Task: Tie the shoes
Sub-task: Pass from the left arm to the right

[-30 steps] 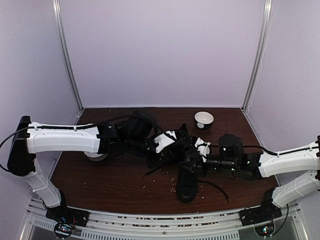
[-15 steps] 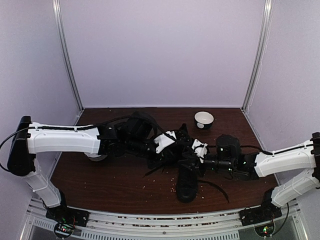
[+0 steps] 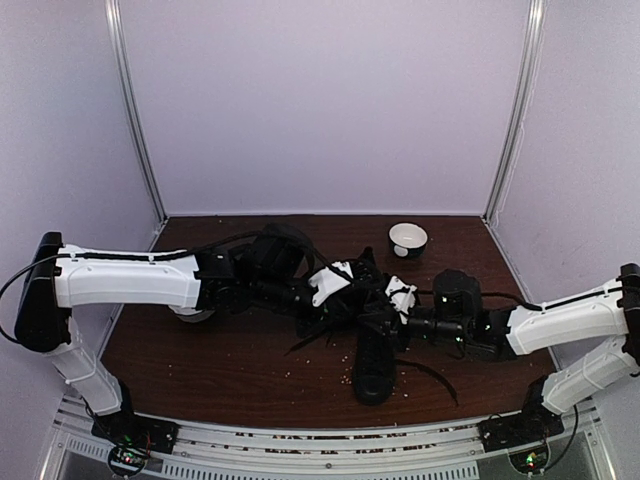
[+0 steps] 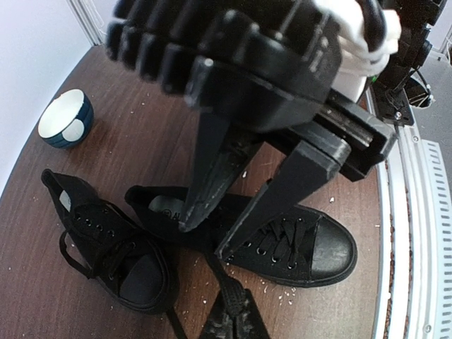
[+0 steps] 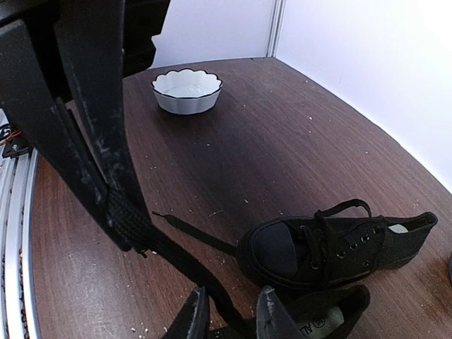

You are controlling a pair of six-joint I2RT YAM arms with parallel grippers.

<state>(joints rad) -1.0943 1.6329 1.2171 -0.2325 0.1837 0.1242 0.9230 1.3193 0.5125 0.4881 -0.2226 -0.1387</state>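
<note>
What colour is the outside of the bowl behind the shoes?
Dark blue with white patches, white inside; the bowl shows best in the left wrist view.

Two black shoes (image 4: 212,244) lie side by side, untied.

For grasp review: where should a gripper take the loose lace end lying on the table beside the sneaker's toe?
Grip the loose lace end just behind its free tip, coming straight down with the fingers across it. It lies flat and nearly straight on the bare table, clear there, while its other end disappears at the sneaker toe, probably crowding the fingers.
</note>
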